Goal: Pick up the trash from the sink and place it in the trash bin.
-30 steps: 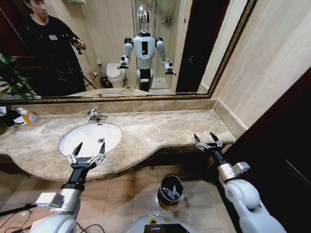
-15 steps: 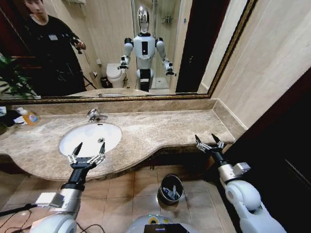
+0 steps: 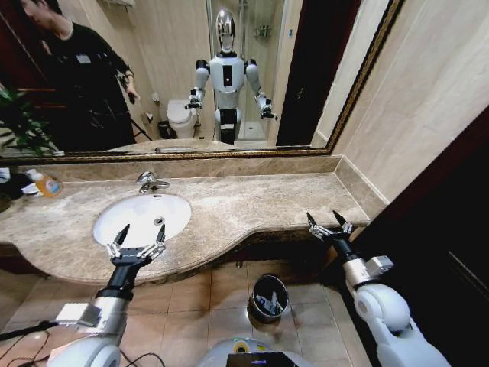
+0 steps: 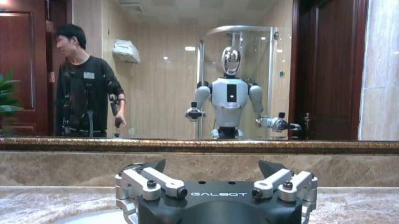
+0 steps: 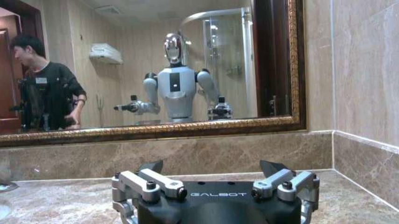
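Observation:
The sink [image 3: 134, 214] is a white oval basin in the beige marble countertop [image 3: 252, 202], with a chrome faucet [image 3: 149, 181] behind it; I see only its drain inside. My left gripper [image 3: 140, 237] hovers open over the basin's front rim, nothing between its fingers. In the left wrist view the left gripper [image 4: 212, 165] points at the backsplash, with the sink rim [image 4: 81, 217] below it. The trash bin [image 3: 269, 297], small and black, stands on the floor below the counter edge with white trash [image 3: 273, 305] inside. My right gripper [image 3: 327, 223] is open at the counter's right front corner.
An orange-labelled bottle [image 3: 46, 183] stands at the counter's far left beside a plant [image 3: 19, 122]. A gold-framed mirror [image 3: 229, 76] backs the counter, and a tiled wall [image 3: 428, 115] closes the right side. In the right wrist view, the right gripper [image 5: 212, 165] faces the backsplash.

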